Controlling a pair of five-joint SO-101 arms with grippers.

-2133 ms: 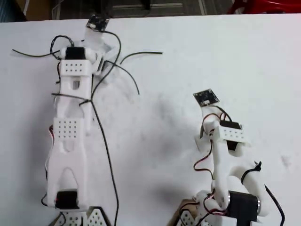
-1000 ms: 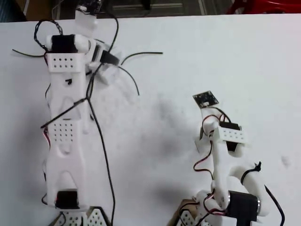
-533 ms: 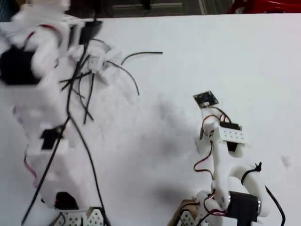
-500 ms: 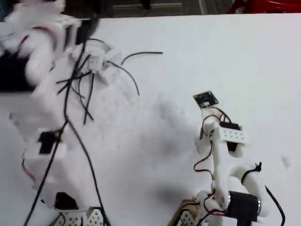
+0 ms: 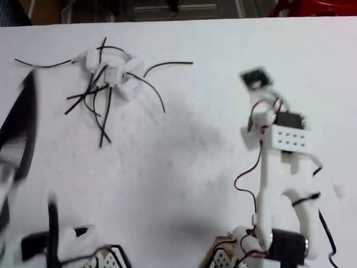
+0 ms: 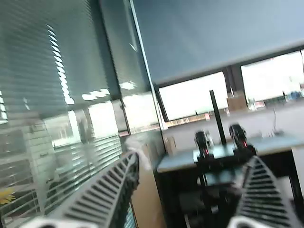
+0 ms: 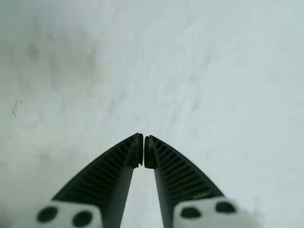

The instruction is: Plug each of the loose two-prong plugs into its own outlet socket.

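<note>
A cluster of small white plugs and socket blocks (image 5: 111,72) with thin black wires (image 5: 100,106) lies at the far left of the white table (image 5: 195,139). The left arm (image 5: 19,139) is a blur along the near left edge, well back from that cluster. In the left wrist view my left gripper (image 6: 192,159) is open, holds nothing and points up into the room. The right arm (image 5: 281,139) stands at the right, far from the plugs. My right gripper (image 7: 143,147) is shut over bare table, with nothing between its fingers.
A loose black wire (image 5: 167,64) curves out to the right of the cluster, and another (image 5: 42,64) trails off to its left. The table's far edge (image 5: 223,19) meets a dark floor. Both arm bases (image 5: 268,245) sit at the near edge.
The left arm has swung off the plug cluster and back to the near left, lifting its gripper to face the room. The wires lie where they were. The right arm has stretched farther across the table.
</note>
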